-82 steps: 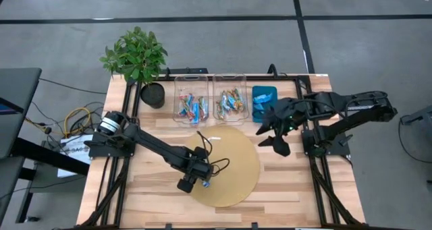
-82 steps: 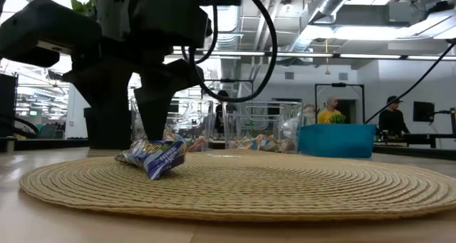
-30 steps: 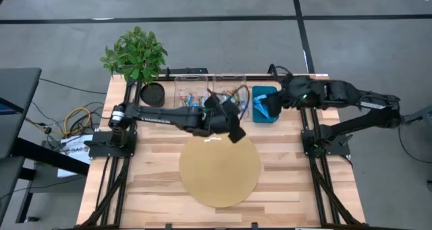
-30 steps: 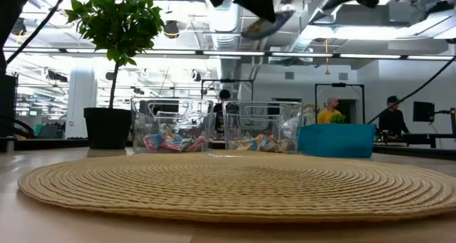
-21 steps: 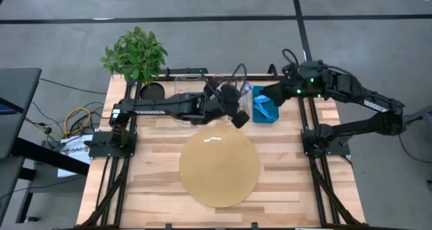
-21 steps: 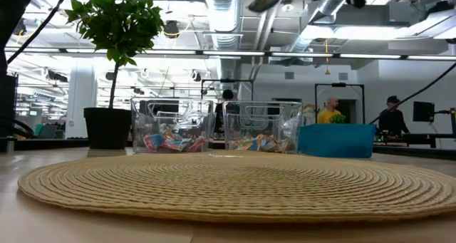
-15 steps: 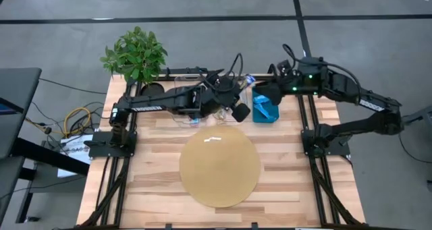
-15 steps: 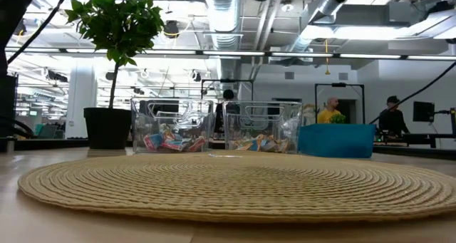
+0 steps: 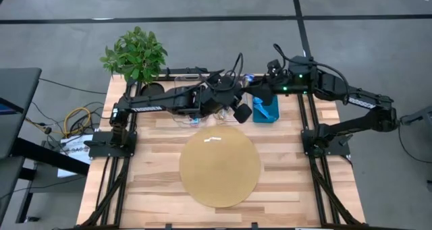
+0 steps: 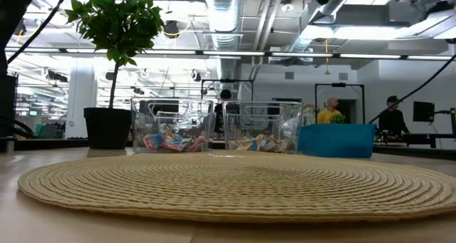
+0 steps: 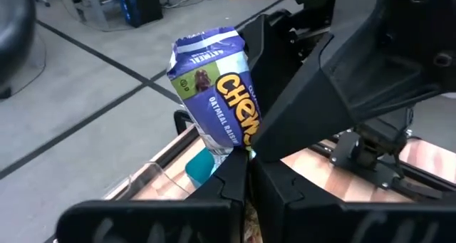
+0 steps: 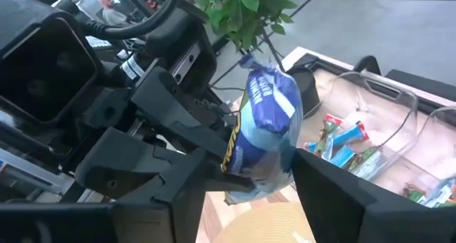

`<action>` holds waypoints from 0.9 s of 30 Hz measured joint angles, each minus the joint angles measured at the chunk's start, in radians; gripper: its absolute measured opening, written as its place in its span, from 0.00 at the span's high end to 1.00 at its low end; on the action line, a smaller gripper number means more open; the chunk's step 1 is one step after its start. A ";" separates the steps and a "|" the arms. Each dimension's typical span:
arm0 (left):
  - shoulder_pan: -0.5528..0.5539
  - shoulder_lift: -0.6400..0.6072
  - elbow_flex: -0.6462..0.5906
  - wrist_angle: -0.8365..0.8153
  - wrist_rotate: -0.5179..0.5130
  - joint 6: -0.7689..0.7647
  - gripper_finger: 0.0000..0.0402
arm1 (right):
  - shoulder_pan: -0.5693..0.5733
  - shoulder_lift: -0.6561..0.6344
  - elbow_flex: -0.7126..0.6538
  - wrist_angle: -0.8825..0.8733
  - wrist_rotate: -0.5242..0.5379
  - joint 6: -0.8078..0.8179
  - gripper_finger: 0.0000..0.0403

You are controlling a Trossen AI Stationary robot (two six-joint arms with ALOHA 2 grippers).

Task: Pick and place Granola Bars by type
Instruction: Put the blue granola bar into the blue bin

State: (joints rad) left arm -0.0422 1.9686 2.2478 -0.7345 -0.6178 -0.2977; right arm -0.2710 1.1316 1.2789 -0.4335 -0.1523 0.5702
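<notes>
A blue-wrapped granola bar (image 11: 214, 86) with yellow lettering is held up high above the far side of the table, over the clear bins. My left gripper (image 9: 246, 83) is shut on it. My right gripper (image 9: 260, 92) is open and reaches in from the right. In the right wrist view its two fingers stand either side of the bar (image 12: 267, 125). More granola bars lie in two clear bins: mixed blue and red ones in the left bin (image 10: 169, 137) and orange-brown ones in the right bin (image 10: 260, 140). My left gripper pinches the bar's lower end (image 11: 228, 149) between its two shut fingers. The fingers reach out from the table's left side, slanting slightly down. The bar stands up past the fingertips, slightly tilted and lifted clear of everything. Whether my right gripper touches the wrapper, I cannot tell.
A teal tray (image 9: 266, 110) sits right of the bins, under my right gripper. A round woven mat (image 9: 219, 166) lies bare at the table's middle. A potted plant (image 9: 135, 54) stands at the far left corner. People stand in the room behind the table (image 10: 331, 111).
My left gripper has carried the blue bar up and toward the far right, out of the low view, tipping its fingers up toward level. My right gripper has risen from in front of the teal tray and gone toward the far side to the bar, which now stands between its fingers.
</notes>
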 joint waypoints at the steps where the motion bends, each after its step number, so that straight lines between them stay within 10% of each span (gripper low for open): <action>1: -0.001 0.000 0.000 0.003 0.002 0.000 0.99 | 0.000 0.000 0.000 0.000 0.001 0.000 0.52; 14: -0.009 0.000 0.000 0.006 0.009 -0.004 0.98 | 0.000 -0.001 0.000 -0.017 0.014 -0.009 0.89; 27: 0.010 0.000 0.000 -0.064 0.005 -0.032 0.64 | -0.028 0.000 -0.002 -0.282 0.063 -0.112 0.91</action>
State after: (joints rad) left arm -0.0321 1.9685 2.2478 -0.7989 -0.6128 -0.3294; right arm -0.2994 1.1316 1.2772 -0.7151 -0.0893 0.4584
